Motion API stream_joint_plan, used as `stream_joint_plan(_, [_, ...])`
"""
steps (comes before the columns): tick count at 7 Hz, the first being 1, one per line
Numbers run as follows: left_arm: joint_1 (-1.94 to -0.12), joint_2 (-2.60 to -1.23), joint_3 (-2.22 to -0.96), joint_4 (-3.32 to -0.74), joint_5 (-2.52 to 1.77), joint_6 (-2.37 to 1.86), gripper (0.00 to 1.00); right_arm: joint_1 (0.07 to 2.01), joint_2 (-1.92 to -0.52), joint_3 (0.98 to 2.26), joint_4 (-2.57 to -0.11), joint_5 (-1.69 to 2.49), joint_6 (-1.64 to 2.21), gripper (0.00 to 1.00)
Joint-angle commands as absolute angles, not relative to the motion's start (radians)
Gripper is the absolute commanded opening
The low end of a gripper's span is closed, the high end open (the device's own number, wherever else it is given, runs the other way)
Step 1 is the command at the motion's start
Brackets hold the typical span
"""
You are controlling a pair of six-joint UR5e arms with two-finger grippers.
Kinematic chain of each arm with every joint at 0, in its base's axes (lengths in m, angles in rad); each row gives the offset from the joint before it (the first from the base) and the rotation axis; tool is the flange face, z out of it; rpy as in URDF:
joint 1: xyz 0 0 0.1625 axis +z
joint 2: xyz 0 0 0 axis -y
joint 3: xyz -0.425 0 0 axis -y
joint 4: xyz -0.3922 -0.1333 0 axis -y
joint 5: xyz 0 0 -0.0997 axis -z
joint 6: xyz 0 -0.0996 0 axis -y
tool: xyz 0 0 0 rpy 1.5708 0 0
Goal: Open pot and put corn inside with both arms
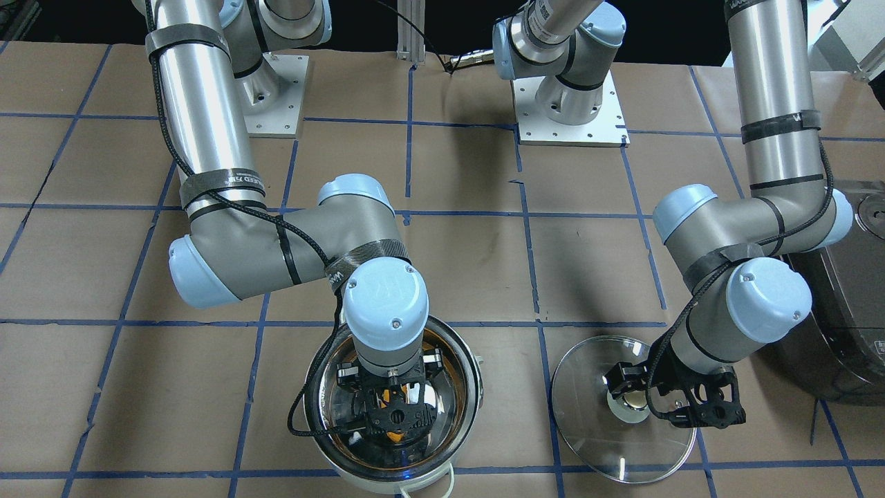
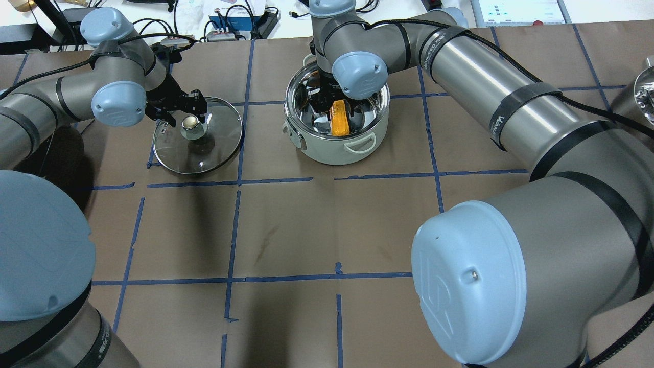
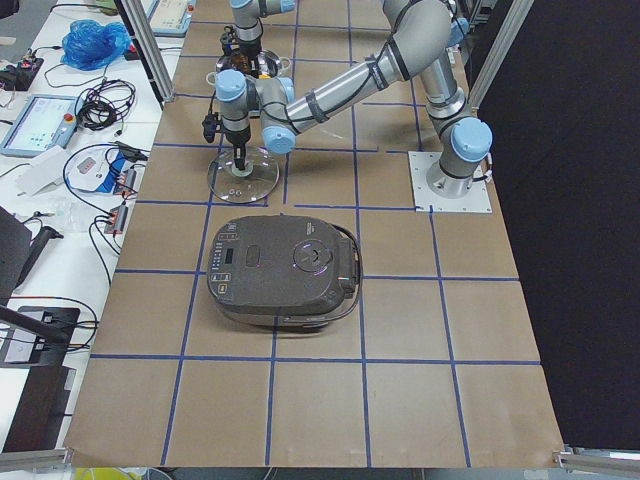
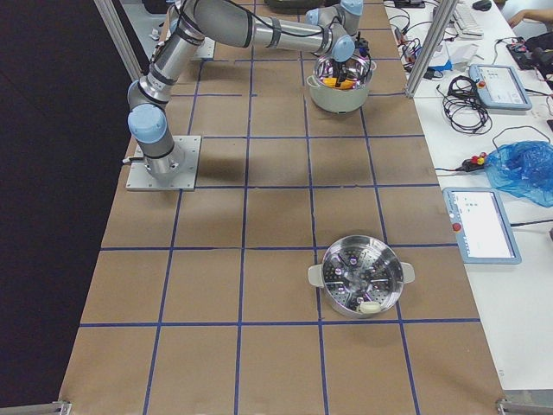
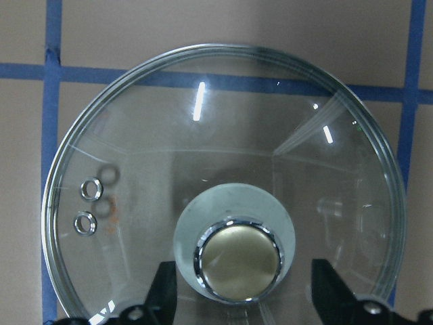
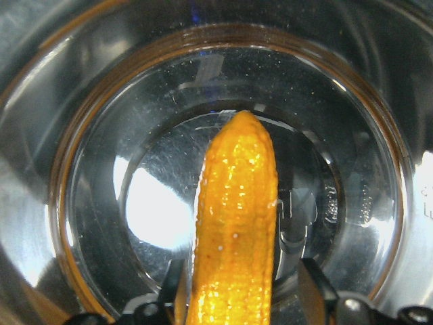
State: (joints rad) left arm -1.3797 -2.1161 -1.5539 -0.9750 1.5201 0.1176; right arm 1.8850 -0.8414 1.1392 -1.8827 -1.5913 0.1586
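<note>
The steel pot stands open on the table, also in the front view. The orange corn lies tilted inside it. In the right wrist view the corn points to the pot's floor between my right gripper's spread fingers, with a gap on its right side. My right gripper is open, down inside the pot. The glass lid lies flat on the table to the left of the pot. My left gripper is open astride its metal knob, not touching it.
A dark rice cooker sits on my left side, just behind the left arm's elbow. A steel steamer pot stands far off on my right. The two arm bases are bolted at the table's back edge.
</note>
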Motion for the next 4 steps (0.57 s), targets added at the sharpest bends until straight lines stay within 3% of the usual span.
stream_joint_plan(1, [-1.388, -2.087, -1.527, -1.018, 1.529, 0.106, 1.00, 1.879, -0.905, 1.112, -1.856, -1.597, 0.153, 0.97])
stream_joint_plan(4, [-1.472, -1.845, -1.480, -1.396, 1.603, 0.089, 1.00, 1.798, -1.153, 1.211, -1.720, -1.597, 0.144, 0.96])
